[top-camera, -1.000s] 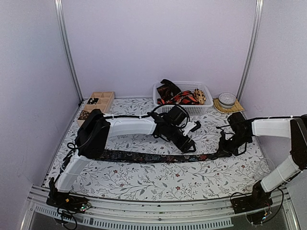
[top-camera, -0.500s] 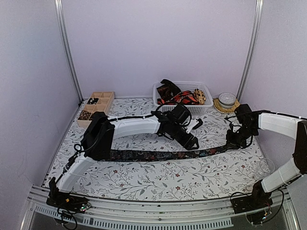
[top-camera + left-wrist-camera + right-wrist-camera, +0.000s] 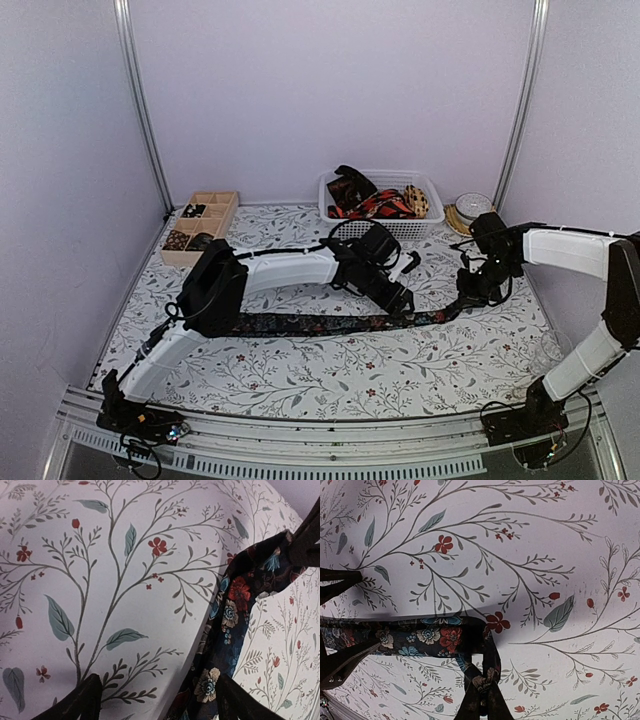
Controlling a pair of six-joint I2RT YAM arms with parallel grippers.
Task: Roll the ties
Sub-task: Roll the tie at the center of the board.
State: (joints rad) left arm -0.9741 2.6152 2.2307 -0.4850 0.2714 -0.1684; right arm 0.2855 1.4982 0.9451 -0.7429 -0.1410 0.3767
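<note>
The dark floral tie (image 3: 320,325) lies stretched across the middle of the counter (image 3: 330,385), running from near the left arm's elbow over to the right side. Its right end rises off the printed cloth into my right hand (image 3: 468,298).

In the right wrist view the tie (image 3: 430,637) comes in flat from the left, then bends down into the right hand (image 3: 481,702). Its fingertips are pressed together on the fabric, so that hand is closed and has hold of the tie's end.

My left hand (image 3: 398,298) hovers low over the tie, a little to the left of the right hand. In the left wrist view its two fingers (image 3: 80,702) stand wide apart at the bottom of the frame. The tie (image 3: 227,625) passes between them, closer to the right-side finger, and nothing is clamped.

At the back of the counter a white mesh basket (image 3: 425,228) holds more ties (image 3: 360,195), red-black and yellow ones heaped loosely. A wooden tray (image 3: 222,205) sits at the back left. Some of its compartments hold small dark things, possibly rolled ties, though they are too small for me to be sure. Right of the basket a stack of white bowls rests on a woven mat (image 3: 455,222).
</note>
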